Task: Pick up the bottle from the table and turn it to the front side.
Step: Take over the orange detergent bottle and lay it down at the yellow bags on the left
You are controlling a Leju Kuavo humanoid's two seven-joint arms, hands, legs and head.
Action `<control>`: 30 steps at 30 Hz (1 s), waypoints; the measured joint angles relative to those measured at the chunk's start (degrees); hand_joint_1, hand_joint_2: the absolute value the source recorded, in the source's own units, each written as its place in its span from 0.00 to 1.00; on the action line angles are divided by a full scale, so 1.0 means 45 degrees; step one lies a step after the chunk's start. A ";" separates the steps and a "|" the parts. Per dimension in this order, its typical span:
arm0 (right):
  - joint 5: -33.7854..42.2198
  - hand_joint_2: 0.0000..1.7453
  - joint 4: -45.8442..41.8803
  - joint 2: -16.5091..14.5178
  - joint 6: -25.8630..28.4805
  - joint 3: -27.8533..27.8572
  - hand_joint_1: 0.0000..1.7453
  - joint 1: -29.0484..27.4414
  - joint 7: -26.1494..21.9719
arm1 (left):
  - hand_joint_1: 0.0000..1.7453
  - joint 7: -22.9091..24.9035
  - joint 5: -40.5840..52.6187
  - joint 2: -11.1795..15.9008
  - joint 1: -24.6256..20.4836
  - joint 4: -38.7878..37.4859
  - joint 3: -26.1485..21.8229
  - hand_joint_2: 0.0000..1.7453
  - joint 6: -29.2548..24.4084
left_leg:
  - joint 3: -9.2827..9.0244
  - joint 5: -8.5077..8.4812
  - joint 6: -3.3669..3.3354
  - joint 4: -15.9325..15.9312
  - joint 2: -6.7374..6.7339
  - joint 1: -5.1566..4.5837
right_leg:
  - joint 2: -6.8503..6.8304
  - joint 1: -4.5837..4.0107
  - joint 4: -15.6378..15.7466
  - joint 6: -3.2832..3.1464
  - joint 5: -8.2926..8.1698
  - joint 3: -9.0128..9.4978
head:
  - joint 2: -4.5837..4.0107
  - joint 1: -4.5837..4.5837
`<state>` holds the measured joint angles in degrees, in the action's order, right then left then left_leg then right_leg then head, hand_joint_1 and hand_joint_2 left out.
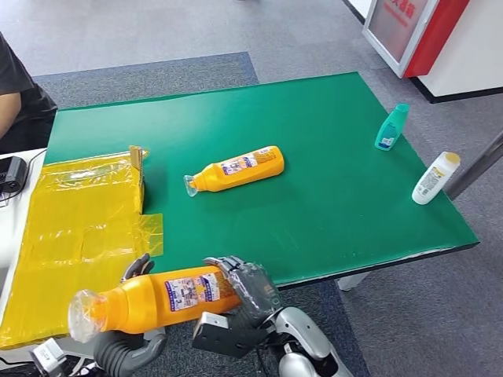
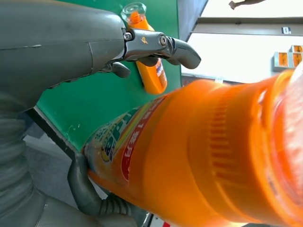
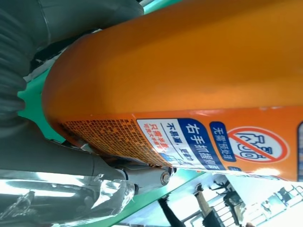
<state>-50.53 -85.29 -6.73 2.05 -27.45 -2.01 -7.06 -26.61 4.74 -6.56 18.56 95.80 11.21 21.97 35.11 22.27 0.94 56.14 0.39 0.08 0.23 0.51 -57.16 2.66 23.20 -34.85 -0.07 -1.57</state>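
A: What sits nearest the head camera?

B: The held orange bottle [image 1: 157,298], lying roughly level in front of the near edge of the green table [image 1: 332,204], clear cap to the robot's left, base to its right, printed label facing up.

A: Which hand has it?

B: Both. The right hand [image 1: 246,294] wraps its dark fingers [image 1: 237,271] over the base end, with the silver forearm coming up from below. The left hand [image 1: 127,345] cradles the neck half from underneath, a fingertip showing above the bottle's shoulder. In the left wrist view the thumb curls under the label [image 2: 118,142] while one finger [image 2: 161,45] stretches out straight, clear of the bottle.

A: So both are grasping?

B: No, the right hand grips that bottle; the left, mostly open, only supports it.

A: What else lies around?

B: A second orange bottle [image 1: 237,170] lies on its side mid-table, cap toward the robot's left. A teal bottle [image 1: 391,127] and a white bottle with a yellow cap [image 1: 436,177] lie near the right edge, well apart from the hands. A yellow plastic sheet [image 1: 77,228] covers the left end, and a person's arm [image 1: 12,94] shows at the far left.
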 joint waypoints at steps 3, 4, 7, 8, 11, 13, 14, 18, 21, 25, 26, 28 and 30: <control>0.0041 1.00 0.0000 0.0000 -0.0016 -0.0136 1.00 0.0008 -0.0012 | 0.00 -0.0085 0.0217 0.0048 -0.0040 0.0000 0.0127 1.00 -0.0136 | 0.0000 0.0000 0.0000 0.0000 0.0000 0.0000 | 0.0000 0.0000 0.0000 0.0000 0.0000 0.0000 | 0.0000 -0.0001; 0.0045 1.00 0.0000 0.0000 -0.0021 -0.0181 1.00 0.0011 -0.0013 | 0.00 -0.0115 0.0260 0.0067 -0.0055 0.0000 0.0177 1.00 -0.0166 | 0.0000 0.0000 0.0000 0.0000 0.0000 0.0000 | 0.0000 0.0000 0.0000 0.0000 0.0000 0.0000 | 0.0000 -0.0001; 0.0070 1.00 0.0000 0.0000 -0.0029 -0.0279 1.00 0.0022 -0.0011 | 0.00 -0.0212 0.0389 0.0124 -0.0095 0.0000 0.0328 1.00 -0.0244 | 0.0000 0.0000 0.0000 0.0000 0.0000 0.0000 | 0.0000 0.0000 0.0000 0.0000 0.0000 0.0000 | 0.0000 0.0000; 0.0085 1.00 0.0000 0.0000 -0.0029 -0.0295 1.00 0.0025 -0.0006 | 0.01 -0.0237 0.0448 0.0142 -0.0107 0.0000 0.0364 1.00 -0.0283 | 0.0000 0.0000 0.0000 0.0000 0.0000 0.0000 | 0.0000 0.0000 0.0000 0.0000 0.0000 0.0000 | 0.0000 0.0000; 0.0116 1.00 0.0000 0.0000 -0.0029 -0.0306 1.00 0.0031 0.0017 | 0.03 -0.0288 0.0670 0.0199 -0.0131 0.0024 0.0472 1.00 -0.0463 | 0.0000 0.0000 0.0000 0.0000 0.0000 0.0000 | 0.0000 0.0000 0.0000 0.0000 0.0000 0.0000 | 0.0000 -0.0001; 0.0125 1.00 0.0000 0.0000 -0.0029 -0.0306 1.00 0.0031 0.0027 | 0.04 -0.0338 0.0808 0.0240 -0.0137 0.0066 0.0567 1.00 -0.0578 | 0.0000 0.0000 0.0000 0.0000 0.0000 0.0000 | 0.0000 0.0000 0.0000 0.0000 0.0000 0.0000 | 0.0000 0.0000; 0.0127 1.00 0.0000 0.0000 -0.0029 -0.0306 1.00 0.0031 0.0030 | 0.05 -0.0370 0.0868 0.0260 -0.0141 0.0081 0.0610 1.00 -0.0621 | 0.0000 0.0000 0.0000 0.0000 0.0000 0.0000 | 0.0000 0.0000 0.0000 0.0000 0.0000 0.0000 | 0.0000 -0.0001; 0.0144 1.00 0.0004 0.0000 -0.0029 -0.0306 1.00 0.0031 0.0045 | 0.05 -0.0438 0.0984 0.0329 -0.0145 0.0104 0.0705 1.00 -0.0724 | 0.0000 0.0000 0.0000 0.0000 0.0000 0.0000 | 0.0000 0.0000 0.0000 0.0000 0.0000 -0.0001 | 0.0000 0.0000; 0.0152 1.00 0.0008 0.0000 -0.0033 -0.0306 1.00 0.0031 0.0049 | 0.09 -0.0447 0.1025 0.0370 -0.0147 0.0107 0.0723 1.00 -0.0744 | 0.0000 0.0000 0.0000 0.0000 0.0000 0.0000 | 0.0000 0.0000 0.0000 0.0000 0.0000 -0.0001 | 0.0000 0.0000; 0.0159 1.00 0.0012 0.0000 -0.0034 -0.0306 1.00 0.0032 0.0079 | 0.27 -0.0456 0.1078 0.0409 -0.0149 0.0124 0.0751 1.00 -0.0771 | 0.0000 0.0000 0.0000 0.0000 0.0000 0.0000 | 0.0000 0.0000 0.0000 0.0000 0.0000 0.0000 | 0.0000 0.0000; 0.0161 1.00 0.0015 0.0000 -0.0033 -0.0306 1.00 0.0031 0.0087 | 0.31 -0.0460 0.1083 0.0414 -0.0150 0.0130 0.0759 1.00 -0.0783 | 0.0000 0.0000 0.0000 0.0000 0.0000 0.0000 | 0.0000 0.0000 0.0000 0.0000 0.0000 0.0000 | 0.0000 0.0000; 0.0164 1.00 0.0019 0.0000 -0.0030 -0.0306 1.00 0.0031 0.0099 | 0.42 -0.0465 0.1083 0.0424 -0.0154 0.0137 0.0783 1.00 -0.0818 | 0.0000 0.0000 0.0000 0.0000 0.0000 0.0000 | 0.0000 0.0000 0.0000 0.0000 0.0000 0.0000 | 0.0000 0.0000; 0.0167 1.00 0.0023 0.0000 -0.0027 -0.0306 1.00 0.0029 0.0126 | 0.56 -0.0465 0.1083 0.0441 -0.0155 0.0142 0.0816 1.00 -0.0861 | 0.0000 0.0000 0.0000 0.0000 0.0000 0.0000 | 0.0000 0.0000 0.0000 0.0000 0.0000 0.0000 | 0.0000 0.0000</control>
<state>-49.78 -85.18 -6.73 1.93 -28.83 -1.88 -6.49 -28.70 9.62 -4.57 17.86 96.44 14.88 18.09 35.11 22.27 0.94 56.14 0.39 0.08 0.23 0.51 -57.16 2.66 23.20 -34.86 -0.07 -1.57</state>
